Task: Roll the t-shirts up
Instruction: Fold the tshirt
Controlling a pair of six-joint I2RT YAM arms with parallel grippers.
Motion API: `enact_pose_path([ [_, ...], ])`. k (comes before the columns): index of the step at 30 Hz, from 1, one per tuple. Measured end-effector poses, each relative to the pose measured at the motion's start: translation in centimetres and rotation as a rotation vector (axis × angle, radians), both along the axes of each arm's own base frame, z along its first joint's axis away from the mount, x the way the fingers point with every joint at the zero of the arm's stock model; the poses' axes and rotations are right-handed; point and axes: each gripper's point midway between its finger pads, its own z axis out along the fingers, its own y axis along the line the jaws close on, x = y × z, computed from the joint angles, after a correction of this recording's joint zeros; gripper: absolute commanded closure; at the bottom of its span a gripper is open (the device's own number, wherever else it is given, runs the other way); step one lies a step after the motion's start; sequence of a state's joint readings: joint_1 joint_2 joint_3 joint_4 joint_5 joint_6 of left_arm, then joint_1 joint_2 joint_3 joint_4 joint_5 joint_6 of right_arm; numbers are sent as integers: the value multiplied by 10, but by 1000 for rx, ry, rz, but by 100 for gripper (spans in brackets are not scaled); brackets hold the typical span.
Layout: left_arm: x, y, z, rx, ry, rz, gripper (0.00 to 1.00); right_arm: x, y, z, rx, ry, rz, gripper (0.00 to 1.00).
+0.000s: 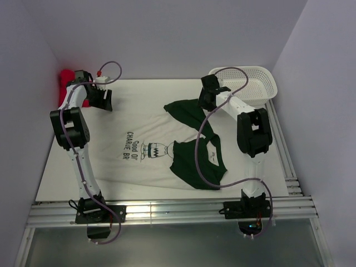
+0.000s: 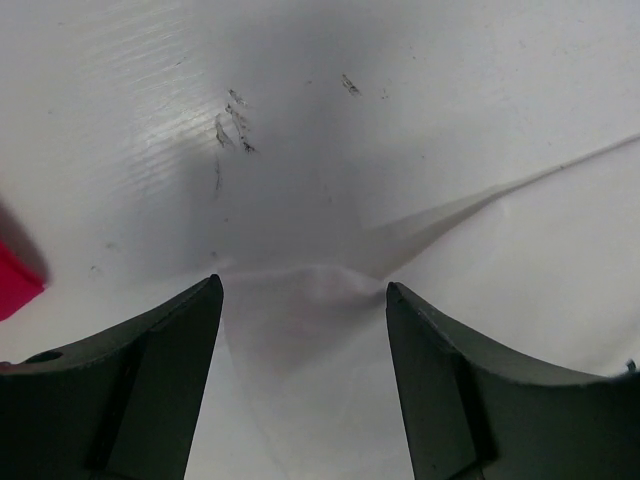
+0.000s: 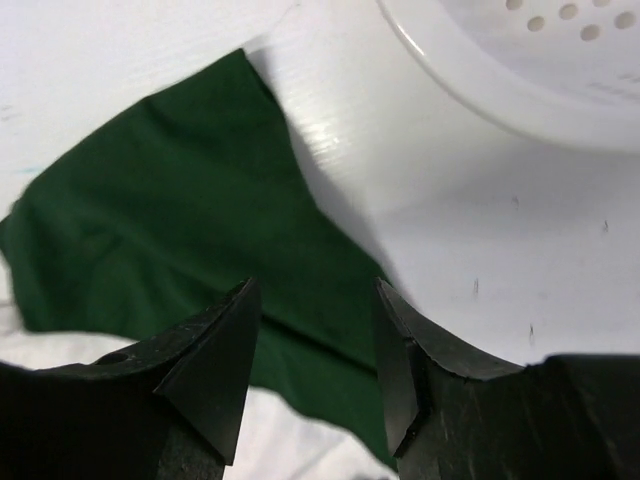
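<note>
1. Off-white t-shirt [image 1: 147, 130], overhead view: it lies spread flat on the white table [image 1: 53, 186], with dark lettering and a small graphic facing up. Its dark green sleeves and collar lie loosely bunched at its right end. One green sleeve reaches toward the far edge, and a small pale mark shows on the near part. The left gripper [image 1: 103, 100] sits at the far-left corner of the off-white t-shirt. The right gripper [image 1: 208, 97] sits over the far green sleeve of the off-white t-shirt. A white perforated basket [image 1: 253, 83] stands in the far-right corner, and a red object [image 1: 67, 78] lies in the far-left corner.

2. Left wrist view: the left gripper [image 2: 302, 285] has its jaws well apart, clamped on nothing. A raised corner of the off-white t-shirt [image 2: 300, 350] peaks between the two dark, curved fingers. The cloth is thin, smooth and matte. The table [image 2: 450, 100] beyond it is glossy, faintly ribbed and scuffed. The red object [image 2: 15, 285] shows at the left edge.

3. Right wrist view: the right gripper [image 3: 315, 290] has its jaws apart, gripping nothing. The t-shirt's dark green sleeve lies below and beyond the pointed black fingers as soft, softly creased cloth. The off-white body of the same t-shirt [image 3: 60, 350] shows beside it. The basket [image 3: 470, 85], smooth plastic with round holes, curves across the upper right.
</note>
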State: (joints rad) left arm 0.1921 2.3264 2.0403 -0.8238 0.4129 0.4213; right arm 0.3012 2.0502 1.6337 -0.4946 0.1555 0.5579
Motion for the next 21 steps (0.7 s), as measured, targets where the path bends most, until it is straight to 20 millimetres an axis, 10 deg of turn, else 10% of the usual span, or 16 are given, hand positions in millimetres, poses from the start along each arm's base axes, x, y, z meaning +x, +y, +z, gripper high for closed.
enact_pose_path([
  [10,8,4,-24,37,24,38,33,13,-3,-31,-43,60,29,43],
  [21,8,4,-27,30,30,60,77,25,-1,-37,-54,61,36,44],
])
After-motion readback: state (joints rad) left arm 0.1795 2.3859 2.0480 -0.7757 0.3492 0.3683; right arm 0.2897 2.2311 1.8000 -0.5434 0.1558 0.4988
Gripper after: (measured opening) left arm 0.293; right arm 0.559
